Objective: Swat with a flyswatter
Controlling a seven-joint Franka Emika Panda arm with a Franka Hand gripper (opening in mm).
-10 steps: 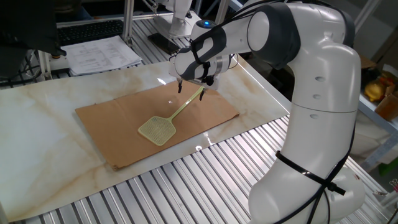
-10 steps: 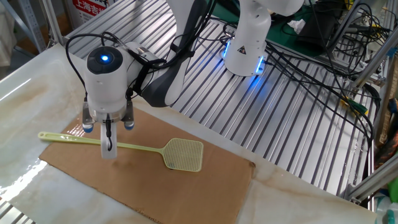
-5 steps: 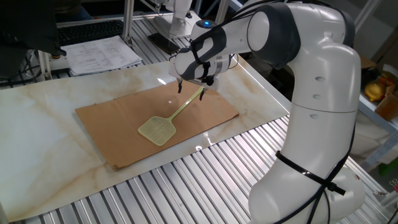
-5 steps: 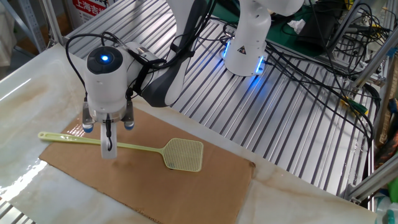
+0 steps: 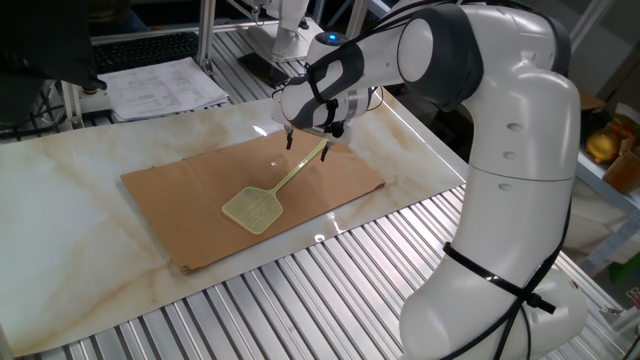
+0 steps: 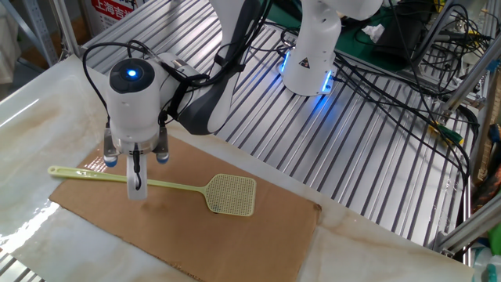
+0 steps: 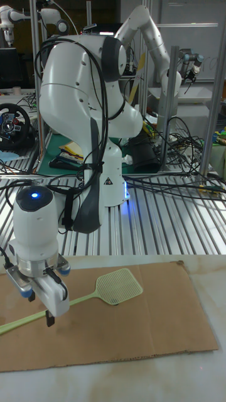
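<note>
1. One flyswatter (image 6: 188,188) lies flat on cardboard (image 5: 180,205).
2. Claw (image 6: 136,186) straddles its handle, well away from the mesh head; fingers spread, seemingly not pinching.
3. Advice: center, squeeze firmly, lift level.

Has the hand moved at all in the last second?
No. The hand sits at the same spot over the flyswatter handle, unchanged against the cardboard edges in both fixed views.

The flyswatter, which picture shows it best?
The other fixed view: the whole flyswatter lies sideways, mesh head and handle end clear. One fixed view hides its handle end behind the pincer; the tall fixed view cuts it off at the edge.
</note>
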